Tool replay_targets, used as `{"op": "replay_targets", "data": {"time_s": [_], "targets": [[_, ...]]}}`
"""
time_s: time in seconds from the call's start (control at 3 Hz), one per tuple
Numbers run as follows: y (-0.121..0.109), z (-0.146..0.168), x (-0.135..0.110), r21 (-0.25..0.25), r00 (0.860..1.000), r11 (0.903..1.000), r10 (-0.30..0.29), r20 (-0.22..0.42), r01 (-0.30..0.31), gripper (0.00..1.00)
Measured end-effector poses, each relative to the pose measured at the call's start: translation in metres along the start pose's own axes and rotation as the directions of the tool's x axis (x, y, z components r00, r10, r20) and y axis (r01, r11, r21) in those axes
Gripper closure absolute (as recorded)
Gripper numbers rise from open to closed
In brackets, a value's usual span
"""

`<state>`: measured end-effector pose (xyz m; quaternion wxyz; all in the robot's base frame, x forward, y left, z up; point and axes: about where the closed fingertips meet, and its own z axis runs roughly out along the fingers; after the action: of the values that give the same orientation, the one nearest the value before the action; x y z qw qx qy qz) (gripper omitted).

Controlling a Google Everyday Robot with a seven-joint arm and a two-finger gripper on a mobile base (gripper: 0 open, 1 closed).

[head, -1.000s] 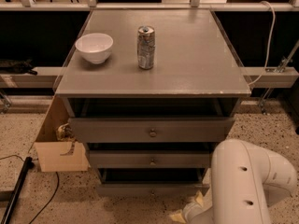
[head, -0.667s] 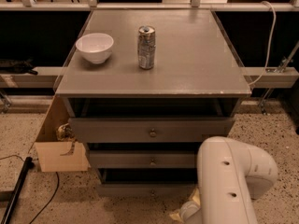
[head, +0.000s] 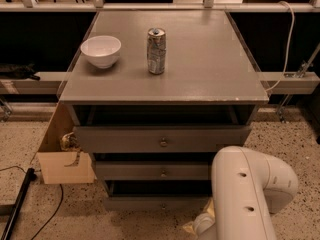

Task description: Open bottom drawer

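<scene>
While the arm (head: pixel 247 194) blocks our view, gripper (head: pixel 199 225) seems low beside bottom drawer (head: pixel 145 204) | its grip: we cannot tell | can (head: pixel 156 51), bowl (head: pixel 101 51) on cabinet (head: pixel 210 79)

drawer (head: pixel 145 204): grey, flat front, slimmest, lowest of 3, nr floor.
knob (head: pixel 162 205): small, round, at front's centre.
state: looks pulled open; R end hidden behind my arm.
gripper (head: pixel 199 225): low, just R of drawer front, nr floor.
</scene>
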<state>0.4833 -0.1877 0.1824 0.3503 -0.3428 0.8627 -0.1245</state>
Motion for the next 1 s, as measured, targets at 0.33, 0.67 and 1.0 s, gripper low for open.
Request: {"op": "replay_targets", "data": {"time_s": [0.33, 0.67, 1.0], "targets": [[-0.007, -0.001, -0.004, -0.049, 0.998, 0.9977, 0.049, 0.026, -0.048, 0.0], [-0.035, -0.013, -0.038, -0.145, 0.978, 0.9759, 0.18, 0.109, -0.163, 0.0], [-0.017, -0.02, -0.04, -0.236, 0.977, 0.9596, 0.183, 0.107, -0.153, 0.0]]}}
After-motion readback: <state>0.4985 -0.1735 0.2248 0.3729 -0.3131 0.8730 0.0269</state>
